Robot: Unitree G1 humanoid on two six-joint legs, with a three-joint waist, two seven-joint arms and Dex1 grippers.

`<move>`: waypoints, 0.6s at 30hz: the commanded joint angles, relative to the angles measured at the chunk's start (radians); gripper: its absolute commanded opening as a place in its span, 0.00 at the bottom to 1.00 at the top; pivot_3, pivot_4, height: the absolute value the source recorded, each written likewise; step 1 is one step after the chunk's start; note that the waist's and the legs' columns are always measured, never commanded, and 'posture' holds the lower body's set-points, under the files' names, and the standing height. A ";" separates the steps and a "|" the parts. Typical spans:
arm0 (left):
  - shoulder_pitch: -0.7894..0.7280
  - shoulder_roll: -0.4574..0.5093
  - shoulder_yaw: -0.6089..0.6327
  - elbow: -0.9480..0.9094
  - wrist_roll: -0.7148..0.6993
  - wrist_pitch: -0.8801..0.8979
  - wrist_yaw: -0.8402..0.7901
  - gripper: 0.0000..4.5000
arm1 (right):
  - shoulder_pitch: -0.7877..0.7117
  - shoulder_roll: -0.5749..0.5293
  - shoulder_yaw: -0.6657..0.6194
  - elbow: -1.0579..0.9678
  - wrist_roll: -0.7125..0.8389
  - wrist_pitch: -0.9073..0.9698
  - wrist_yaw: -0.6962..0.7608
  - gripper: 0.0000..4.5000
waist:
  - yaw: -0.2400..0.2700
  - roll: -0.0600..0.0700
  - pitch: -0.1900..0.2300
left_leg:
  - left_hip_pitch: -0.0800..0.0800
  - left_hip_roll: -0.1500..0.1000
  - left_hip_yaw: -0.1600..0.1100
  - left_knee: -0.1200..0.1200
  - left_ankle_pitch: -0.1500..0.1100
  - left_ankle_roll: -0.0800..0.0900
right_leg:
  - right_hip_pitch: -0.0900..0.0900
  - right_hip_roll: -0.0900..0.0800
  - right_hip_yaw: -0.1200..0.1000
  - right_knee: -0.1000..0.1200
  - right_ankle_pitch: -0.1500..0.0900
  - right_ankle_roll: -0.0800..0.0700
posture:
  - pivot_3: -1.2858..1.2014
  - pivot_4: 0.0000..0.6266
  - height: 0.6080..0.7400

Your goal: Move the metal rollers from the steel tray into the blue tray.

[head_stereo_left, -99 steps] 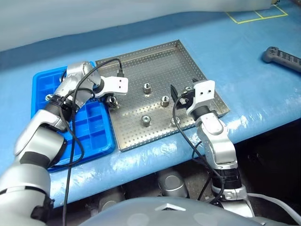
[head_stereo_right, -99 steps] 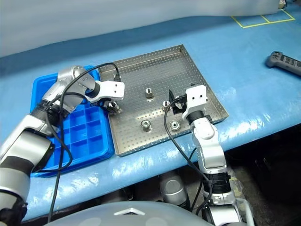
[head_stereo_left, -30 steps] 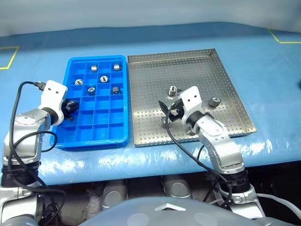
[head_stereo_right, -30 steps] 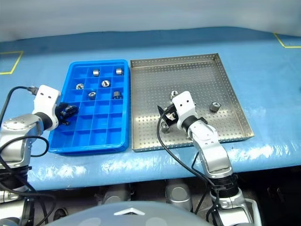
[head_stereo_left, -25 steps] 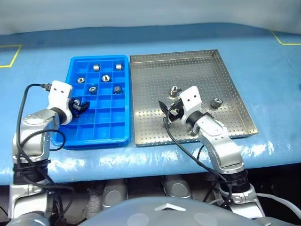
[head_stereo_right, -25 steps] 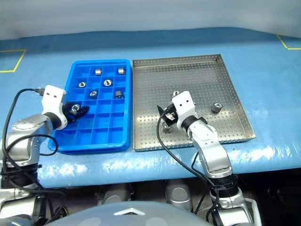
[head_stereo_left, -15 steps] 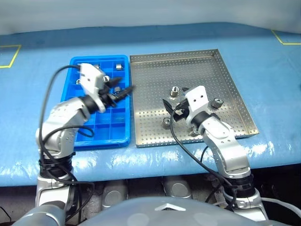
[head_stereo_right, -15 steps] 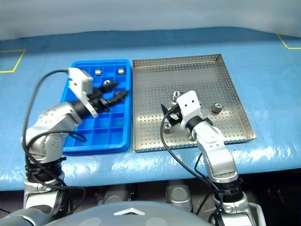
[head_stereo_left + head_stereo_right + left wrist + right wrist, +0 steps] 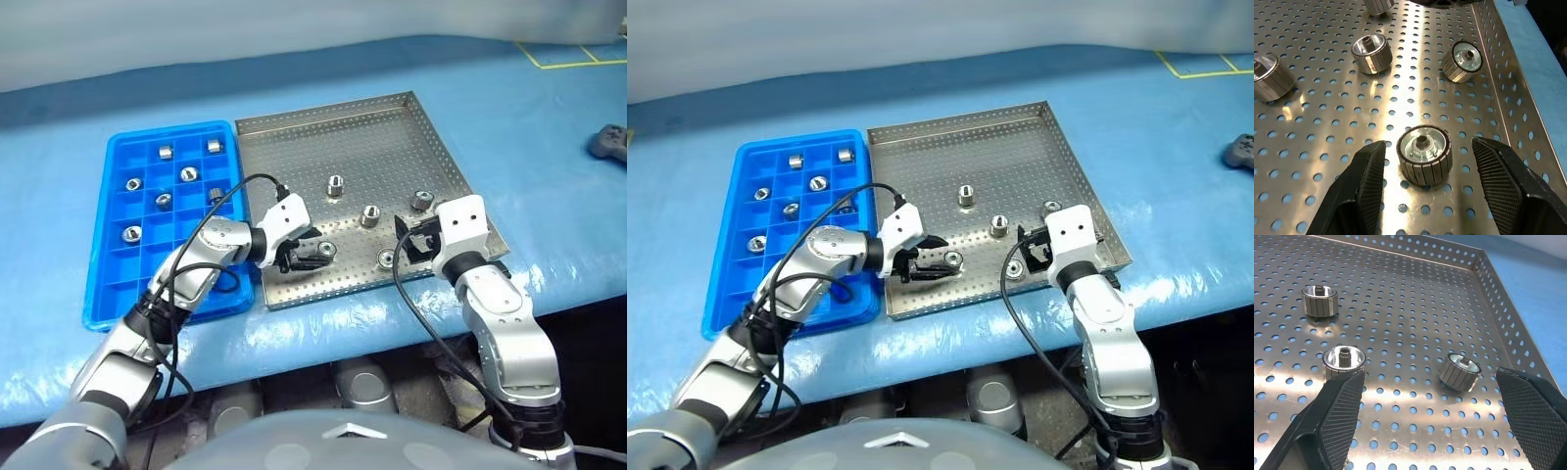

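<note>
The left pincer (image 9: 1422,191) stands open around a roller (image 9: 1424,153) near the steel tray's (image 9: 294,137) front rim, fingers (image 9: 1367,181) clear of it either side. The right pincer (image 9: 1435,416) gapes wide and empty over the tray's 4 o'clock corner, a roller (image 9: 1460,371) between its fingers. Three more rollers lie mid-tray. At 9 o'clock, touching, sits the blue tray (image 9: 98,284) holding seven rollers. A dark controller (image 9: 609,142) rests on the desk (image 9: 549,117) at 3 o'clock.

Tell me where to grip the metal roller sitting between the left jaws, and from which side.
Grip the small ribbed silver metal roller across its ridged round wall, coming down from above. It stands on end on the perforated steel tray, hole upward, and the left gripper already straddles it with open jaws, not touching.
</note>
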 commanded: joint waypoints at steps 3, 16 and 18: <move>-0.040 -0.027 -0.039 0.046 0.067 0.034 0.029 0.68 | -0.003 0.008 -0.012 -0.050 -0.005 -0.004 -0.016 1.00 | -0.021 0.000 0.000 | 0.000 0.000 0.000 0.000 0.000 0.000 | 0.000 0.000 0.000 0.000 0.000 0.000 | 0.38 0.24 1.00; -0.017 -0.059 0.032 0.022 0.070 0.078 0.079 0.41 | -0.039 0.013 0.010 -0.014 -0.010 -0.014 -0.017 1.00 | -0.033 0.000 0.000 | 0.002 0.000 0.000 0.001 0.000 0.000 | 0.002 0.000 0.000 -0.001 0.002 0.003 | 0.39 0.24 1.00; -0.017 -0.063 0.056 -0.004 0.061 0.091 0.093 0.38 | -0.048 0.013 0.017 -0.006 -0.009 -0.018 -0.014 1.00 | -0.032 0.000 0.000 | 0.001 0.000 0.000 0.000 0.000 0.000 | 0.002 0.000 0.001 -0.002 0.002 0.003 | 0.40 0.24 1.00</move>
